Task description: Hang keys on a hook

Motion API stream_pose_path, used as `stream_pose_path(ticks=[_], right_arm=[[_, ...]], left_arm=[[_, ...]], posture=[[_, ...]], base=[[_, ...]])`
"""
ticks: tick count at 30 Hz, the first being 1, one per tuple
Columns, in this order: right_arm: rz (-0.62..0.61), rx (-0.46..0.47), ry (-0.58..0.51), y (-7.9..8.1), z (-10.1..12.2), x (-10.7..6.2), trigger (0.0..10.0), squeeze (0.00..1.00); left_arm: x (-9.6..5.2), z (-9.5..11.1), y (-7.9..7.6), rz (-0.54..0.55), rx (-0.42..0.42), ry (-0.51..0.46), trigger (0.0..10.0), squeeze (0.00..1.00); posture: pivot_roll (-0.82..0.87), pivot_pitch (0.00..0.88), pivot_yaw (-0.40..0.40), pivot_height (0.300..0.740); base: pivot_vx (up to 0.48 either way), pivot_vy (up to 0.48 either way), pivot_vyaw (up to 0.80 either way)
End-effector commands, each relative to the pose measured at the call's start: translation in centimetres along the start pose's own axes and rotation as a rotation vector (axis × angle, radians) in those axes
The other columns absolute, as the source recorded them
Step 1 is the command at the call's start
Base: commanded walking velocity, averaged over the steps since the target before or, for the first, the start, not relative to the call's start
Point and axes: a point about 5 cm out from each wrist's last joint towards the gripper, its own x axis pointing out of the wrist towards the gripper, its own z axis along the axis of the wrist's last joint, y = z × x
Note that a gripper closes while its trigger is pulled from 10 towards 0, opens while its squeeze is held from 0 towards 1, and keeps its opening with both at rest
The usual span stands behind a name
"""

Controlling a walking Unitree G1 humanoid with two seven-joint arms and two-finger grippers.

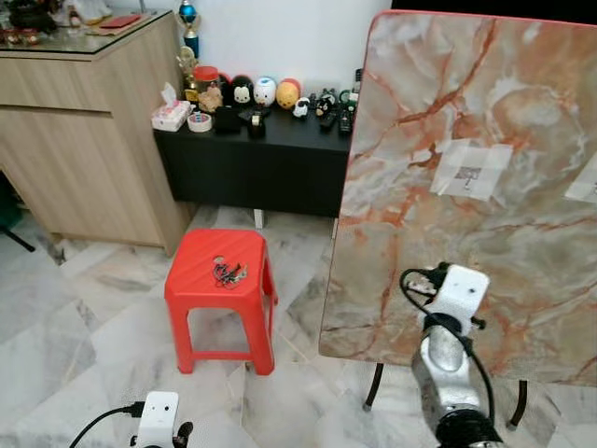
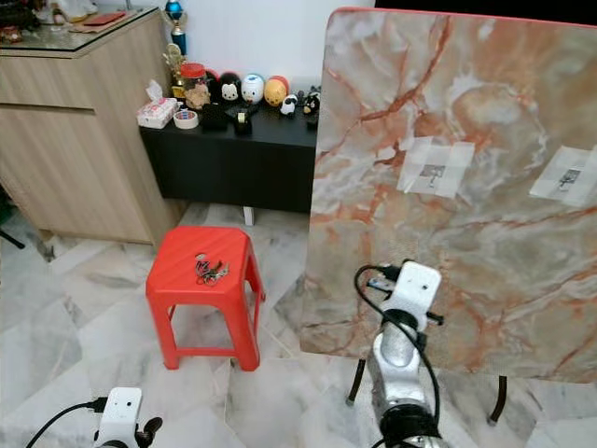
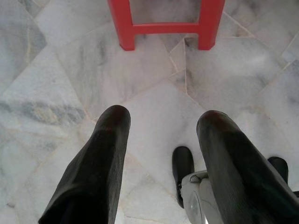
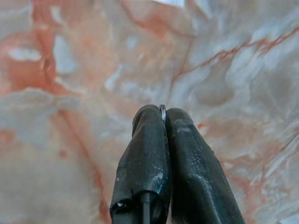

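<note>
Marble board (image 1: 466, 187), keys (image 1: 227, 273) on red stool (image 1: 196, 289), right claw (image 4: 163, 116) pinching thin ring (image 4: 162, 110), left claw (image 3: 161, 123) wide

Keys (image 1: 227, 273) on red stool (image 1: 201, 280) showing too small to count, right gripper (image 4: 163, 116) pinching a thin ring, its remainder lying hidden between fingers, marble panel (image 1: 476, 121) running past picture's edge, taped patches' (image 1: 472, 170) markings blurring illegibly

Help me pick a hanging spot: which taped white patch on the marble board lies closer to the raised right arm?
The patch near the middle of the board, up above the right arm; the other patch sits by the board's right edge.
</note>
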Motion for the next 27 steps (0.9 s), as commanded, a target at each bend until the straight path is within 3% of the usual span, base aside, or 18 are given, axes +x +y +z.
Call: stream_pose_path(ticks=[1, 5, 8, 11, 18, 27], right_arm=[[-0.008, 0.011, -0.022, 0.0, 0.8, 0.6, 10.0, 0.00], [0.037, 0.042, -0.019, 0.6, 1.1, 1.0, 10.0, 0.00], [0.129, 0.075, 0.094, 1.7, -0.7, 0.1, 10.0, 0.00], [0.159, 0.064, 0.118, 2.0, -1.4, -0.4, 10.0, 0.00], [0.195, 0.094, 0.073, 1.2, -2.5, -2.4, 10.0, 0.00], [0.200, 0.060, 0.063, -0.9, -3.8, -5.1, 10.0, 0.00]], left_arm=[[0.0, -0.2, -0.1, -0.006, -0.006, 0.016, 10.0, 0.00], [0.0, -0.1, -0.1, -0.006, -0.016, 0.010, 10.0, 0.00], [0.0, -0.1, -0.4, -0.020, -0.014, 0.016, 10.0, 0.00], [0.0, -0.1, -0.4, -0.021, -0.014, 0.018, 10.0, 0.00], [0.0, -0.3, -0.3, -0.009, -0.021, 0.021, 10.0, 0.00], [-0.1, -0.5, -0.1, -0.004, -0.031, 0.021, 10.0, 0.00]], posture=[[0.06, 0.000, -0.061, 0.740], [0.06, 0.000, -0.063, 0.740], [0.06, 0.000, -0.064, 0.740], [0.06, 0.000, -0.064, 0.740], [0.06, 0.000, -0.070, 0.740], [0.06, 0.000, -0.068, 0.740]], base=[[0.000, 0.000, 0.00], [0.000, 0.000, 0.00], [0.000, 0.000, 0.00], [0.000, 0.000, 0.00], [0.000, 0.000, 0.00], [0.000, 0.000, 0.00]])
